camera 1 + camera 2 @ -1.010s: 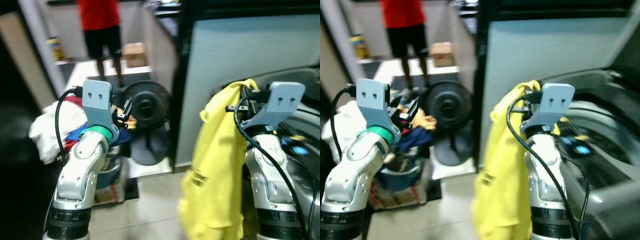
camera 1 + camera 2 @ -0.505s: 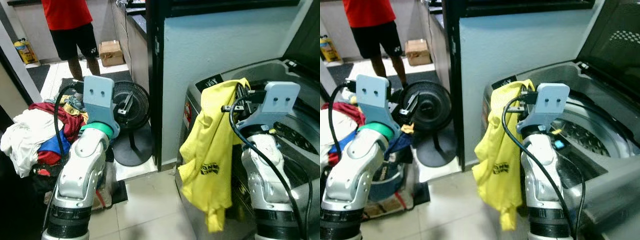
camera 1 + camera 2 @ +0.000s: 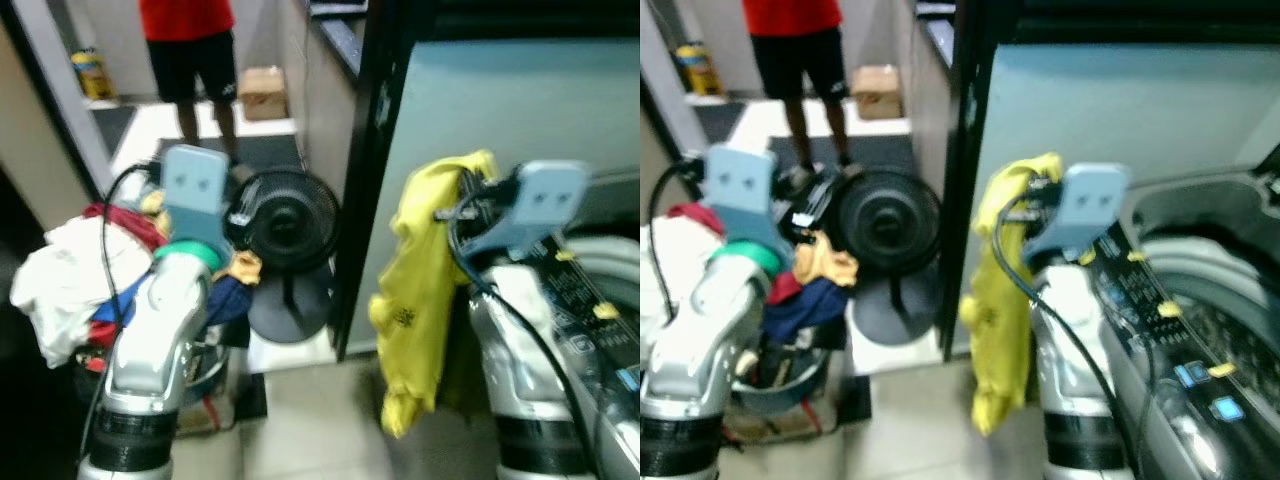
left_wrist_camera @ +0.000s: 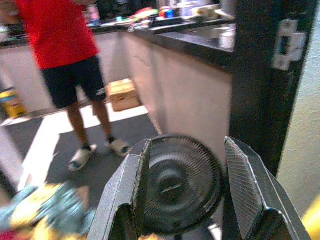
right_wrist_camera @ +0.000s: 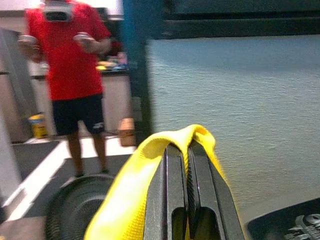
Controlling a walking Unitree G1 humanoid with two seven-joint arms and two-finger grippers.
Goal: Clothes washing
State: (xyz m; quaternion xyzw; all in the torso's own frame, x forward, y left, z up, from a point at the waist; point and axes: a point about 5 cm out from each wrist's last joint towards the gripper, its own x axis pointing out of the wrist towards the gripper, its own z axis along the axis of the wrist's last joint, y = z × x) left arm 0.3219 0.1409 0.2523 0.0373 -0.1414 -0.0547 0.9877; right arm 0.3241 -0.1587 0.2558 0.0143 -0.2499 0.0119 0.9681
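A yellow shirt point(image 3: 421, 275) hangs from my right gripper point(image 5: 189, 165), which is shut on its top fold, left of the washing machine point(image 3: 1200, 330). The machine's open tub sits at my right, its control panel point(image 3: 1180, 340) facing up. My left gripper point(image 4: 182, 185) is open and holds nothing; it is raised toward a black floor fan point(image 3: 286, 222). A laundry basket heaped with white, red and blue clothes point(image 3: 70, 275) stands at my left.
A person in a red shirt and black shorts point(image 3: 195, 50) stands in the back passage beside a cardboard box point(image 3: 262, 92). A dark door frame point(image 3: 365, 180) and pale wall point(image 3: 1120, 110) rise behind the machine. A yellow bottle point(image 3: 85, 75) stands far left.
The camera has swung left, so the whole scene shifted right. The yellow shirt still hangs from my right gripper. The picture is more blurred.
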